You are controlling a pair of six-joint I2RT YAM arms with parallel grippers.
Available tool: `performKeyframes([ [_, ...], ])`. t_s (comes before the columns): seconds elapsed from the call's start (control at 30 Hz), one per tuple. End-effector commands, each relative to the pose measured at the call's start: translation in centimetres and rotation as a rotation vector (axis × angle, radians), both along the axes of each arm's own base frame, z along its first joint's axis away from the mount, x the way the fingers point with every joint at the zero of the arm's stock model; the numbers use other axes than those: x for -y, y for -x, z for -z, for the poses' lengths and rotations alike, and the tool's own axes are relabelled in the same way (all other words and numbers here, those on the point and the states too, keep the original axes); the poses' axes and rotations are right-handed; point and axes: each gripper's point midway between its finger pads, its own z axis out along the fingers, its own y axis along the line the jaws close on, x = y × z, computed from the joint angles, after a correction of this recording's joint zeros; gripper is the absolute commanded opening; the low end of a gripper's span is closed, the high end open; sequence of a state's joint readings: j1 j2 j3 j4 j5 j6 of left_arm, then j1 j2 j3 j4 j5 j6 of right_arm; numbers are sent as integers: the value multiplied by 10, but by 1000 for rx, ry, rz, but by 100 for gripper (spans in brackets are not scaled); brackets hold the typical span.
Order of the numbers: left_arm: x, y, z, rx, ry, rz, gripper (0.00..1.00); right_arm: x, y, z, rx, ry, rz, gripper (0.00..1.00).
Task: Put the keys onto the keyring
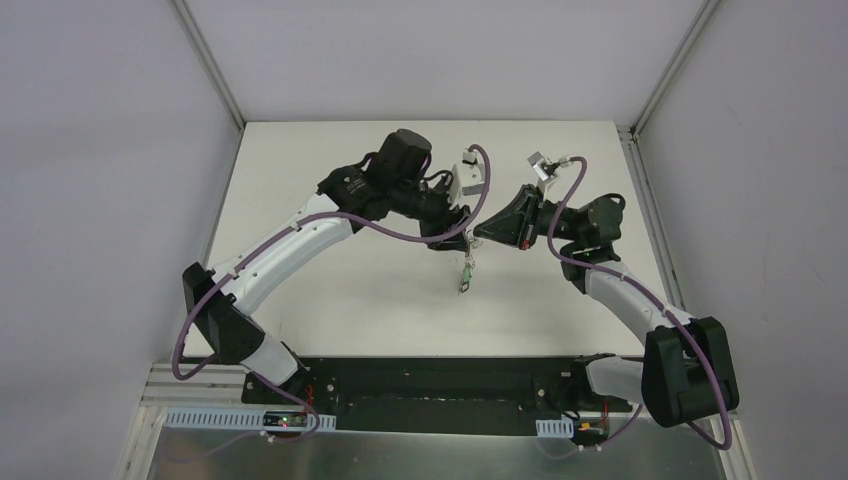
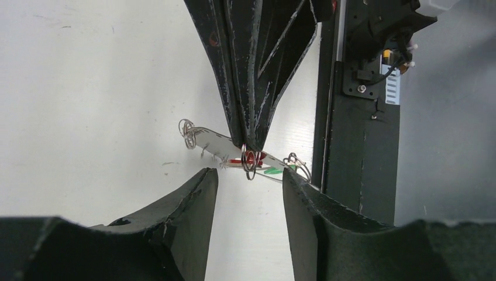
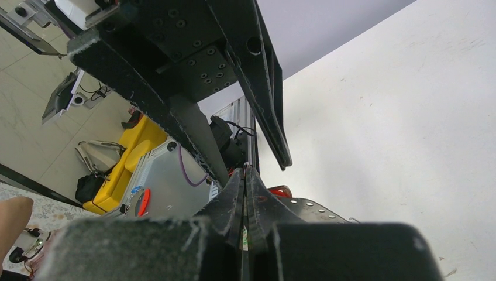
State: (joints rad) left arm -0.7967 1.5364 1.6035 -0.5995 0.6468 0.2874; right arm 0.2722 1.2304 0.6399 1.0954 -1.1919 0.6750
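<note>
The keyring (image 2: 207, 137) hangs in the air above the white table, a thin metal hoop seen nearly edge-on with small wire loops on its rim. My right gripper (image 2: 251, 147) comes in level from the right and is shut on the hoop at a small loop. A red key (image 2: 238, 161) and a green key (image 2: 272, 171) lie against the hoop there. In the top view the keys (image 1: 466, 273) dangle below both grippers. My left gripper (image 2: 250, 175) stands open just short of the hoop, nothing between its fingers. Seen from its own wrist, the right gripper (image 3: 245, 171) has its fingers pressed together.
Both arms meet over the middle of the white table (image 1: 340, 290). A black base plate (image 1: 430, 385) runs along the near edge. Grey walls and metal frame posts (image 1: 208, 60) enclose the table on three sides.
</note>
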Motion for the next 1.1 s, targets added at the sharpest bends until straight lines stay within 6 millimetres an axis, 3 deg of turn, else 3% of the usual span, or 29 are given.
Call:
performKeyframes([
  [0.0,12,4,-13,-54,66,30,44,2,3,-7,81,-12,-5,0],
  [0.8,20,-3,-19,-121,115,28,19,2,4,-5,77,-7,-9,0],
  [0.97,20,0,-18,-131,111,37,11,2,4,-5,78,-7,-7,0],
  [1.07,18,1,-17,-136,105,42,0,2,4,-5,78,-6,-7,0],
])
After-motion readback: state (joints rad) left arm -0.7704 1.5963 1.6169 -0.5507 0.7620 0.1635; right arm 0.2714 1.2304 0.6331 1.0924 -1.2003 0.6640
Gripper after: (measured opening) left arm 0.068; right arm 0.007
